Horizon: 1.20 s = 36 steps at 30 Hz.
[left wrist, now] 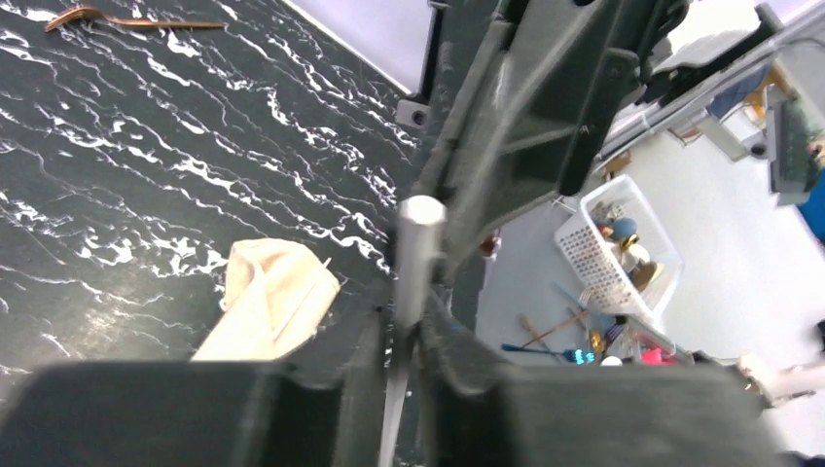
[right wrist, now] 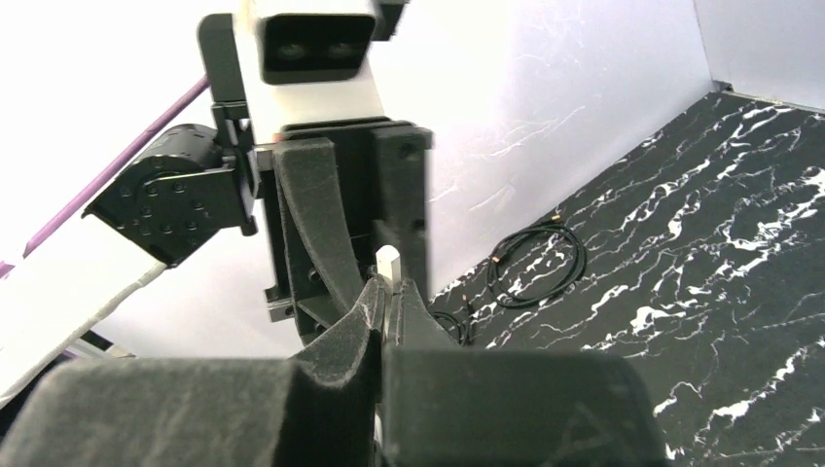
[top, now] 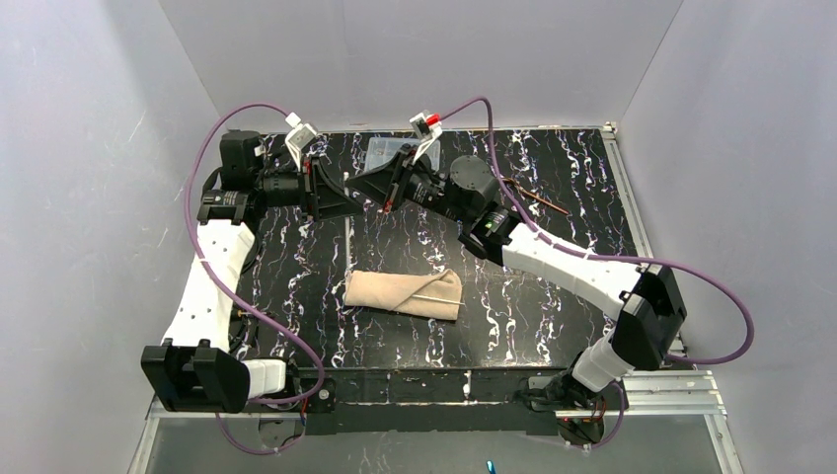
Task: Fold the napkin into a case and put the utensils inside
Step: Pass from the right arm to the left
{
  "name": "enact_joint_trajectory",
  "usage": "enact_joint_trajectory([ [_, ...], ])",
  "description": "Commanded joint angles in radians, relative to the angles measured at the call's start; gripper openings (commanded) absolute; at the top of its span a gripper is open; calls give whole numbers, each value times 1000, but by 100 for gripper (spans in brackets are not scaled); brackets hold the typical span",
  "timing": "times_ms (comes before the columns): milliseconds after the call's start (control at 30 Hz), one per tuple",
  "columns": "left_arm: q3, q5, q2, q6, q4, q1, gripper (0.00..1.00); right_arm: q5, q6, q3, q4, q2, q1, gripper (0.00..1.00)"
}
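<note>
A black table (top: 553, 306) veined with white fills the floor of a plain grey-white walled booth (top: 415, 59), and the two arm bases are bolted along its near edge at 6 o'clock.

Nearest to them, just toward 6 o'clock from the middle of the table, lies the napkin (top: 403, 293). It is a beige cloth folded into a flat, layered band with its long side running from 9 to 3 o'clock. Neither arm touches it.

Beyond the napkin, toward 12 o'clock and raised above the table, the two grippers face each other tip to tip. The right gripper (right wrist: 387, 302) reaches in from 3 o'clock, and its fingers are pinched tight on a thin utensil (left wrist: 418, 253) whose pale end sticks out past them. The left gripper (left wrist: 409, 326) comes in from 9 o'clock. That same utensil runs through the narrow gap between its fingers, but whether they press on it or only flank it cannot be told.

Farther back, a second utensil (top: 541, 199), copper-coloured and slim, lies on the table at about 2 o'clock, well apart from the napkin.

At the far edge, at 12 o'clock, sits a clear plastic box (top: 380, 150), partly hidden behind the grippers.
</note>
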Motion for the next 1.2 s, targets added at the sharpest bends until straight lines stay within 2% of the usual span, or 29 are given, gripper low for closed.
enact_joint_trajectory([
  [0, -2, 26, -14, -17, 19, 6, 0, -15, 21, 11, 76, -11, -1, 1],
  [133, 13, 49, -18, 14, -21, 7, 0, -38, 18, 47, 58, 10, 0, 1],
  [167, 12, 56, -22, 12, -17, 7, 0, -47, 6, 66, 33, 13, -3, 9],
  [267, 2, 65, -25, -17, 14, 6, 0, -59, -33, 98, -45, -5, -23, 49],
  [300, -4, 67, -25, -25, 26, 6, 0, -72, -36, 90, -54, -26, -41, 58],
  [400, -21, 75, -28, -78, 96, 6, 0, -142, -32, 23, -60, -102, -105, 73],
  [433, -29, 76, -29, -108, 132, 6, 0, -189, -28, -4, -62, -129, -124, 74],
  [500, -50, 74, -34, -201, 246, 6, 0, -269, -14, -75, -37, -161, -142, 73],
  [633, -94, 43, -39, -433, 528, 7, 0, -367, 101, -229, 137, -161, -139, 64],
  [733, -71, 20, -25, -463, 541, 6, 0, -378, 153, -287, 259, -135, -110, 63],
  [867, -58, -7, -20, -486, 542, 8, 0, -356, 106, -254, 254, -79, -50, 62],
  [1100, -61, -20, -25, -508, 546, 8, 0, -332, 123, -200, 343, 32, -13, 52],
  [1167, -65, -21, -27, -510, 547, 8, 0, -324, 116, -181, 345, 56, -4, 46],
])
